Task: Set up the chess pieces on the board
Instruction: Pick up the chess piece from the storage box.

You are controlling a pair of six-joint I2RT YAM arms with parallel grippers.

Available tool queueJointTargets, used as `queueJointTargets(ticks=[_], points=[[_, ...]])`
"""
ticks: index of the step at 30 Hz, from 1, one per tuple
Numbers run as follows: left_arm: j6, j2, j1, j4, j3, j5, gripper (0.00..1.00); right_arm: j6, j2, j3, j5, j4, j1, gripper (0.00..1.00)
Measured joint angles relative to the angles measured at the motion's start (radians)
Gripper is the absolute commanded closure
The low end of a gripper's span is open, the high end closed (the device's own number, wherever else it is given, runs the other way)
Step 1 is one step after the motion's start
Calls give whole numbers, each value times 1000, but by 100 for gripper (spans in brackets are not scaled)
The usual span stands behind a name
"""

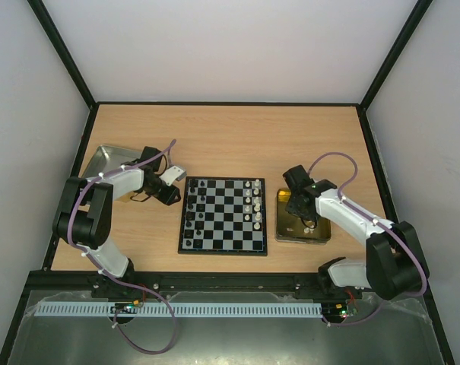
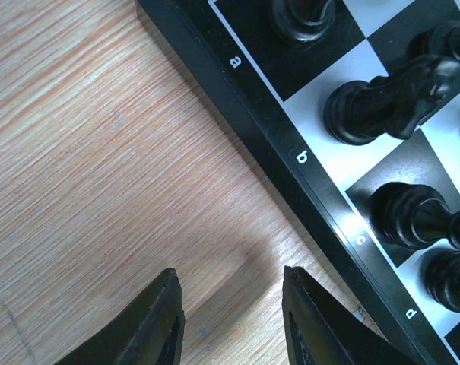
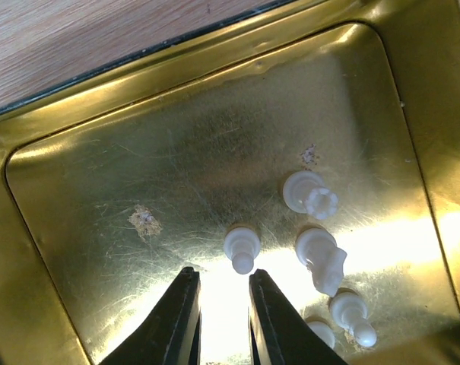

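Observation:
The board (image 1: 222, 228) lies mid-table, with black pieces (image 1: 193, 205) along its left side and white pieces (image 1: 254, 199) along its right. My left gripper (image 1: 175, 196) hovers over bare wood just left of the board. In the left wrist view it (image 2: 230, 275) is open and empty beside the rim (image 2: 290, 163), near a black knight (image 2: 389, 99). My right gripper (image 1: 303, 215) is over the gold tray (image 1: 284, 228). In the right wrist view it (image 3: 222, 274) is open and empty, its tips just short of a white pawn (image 3: 241, 249). A white rook (image 3: 309, 192), knight (image 3: 321, 258) and another pawn (image 3: 351, 315) stand to its right.
A plain silver tray (image 1: 108, 160) sits at the far left behind my left arm. The gold tray's raised wall (image 3: 77, 99) surrounds my right gripper. Black frame rails border the table.

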Motion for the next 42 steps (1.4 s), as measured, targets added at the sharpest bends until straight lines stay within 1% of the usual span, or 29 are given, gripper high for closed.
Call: queueJointTargets(ticks=[12,18,20,24,26,32,34,36,42], points=[[0,0,0,0,0,0,62,-1,37,-35,-30,53,-29,82],[0,0,0,0,0,0,62,-5,60,-43,-37,80,-45,84],[0,0,0,0,0,0,62,-5,72,-49,-37,89,-50,86],[0,0,0,0,0,0,62,-12,83,-50,-32,99,-52,94],[0,0,0,0,0,0,62,-15,83,-50,-29,102,-53,97],[0,0,0,0,0,0,62,-24,76,-43,-29,99,-54,98],[0,0,0,0,0,0,62,-24,62,-29,-23,87,-39,98],[0,0,0,0,0,0,62,-20,45,-4,-6,66,5,98],[0,0,0,0,0,0,62,33,0,125,62,-19,229,98]])
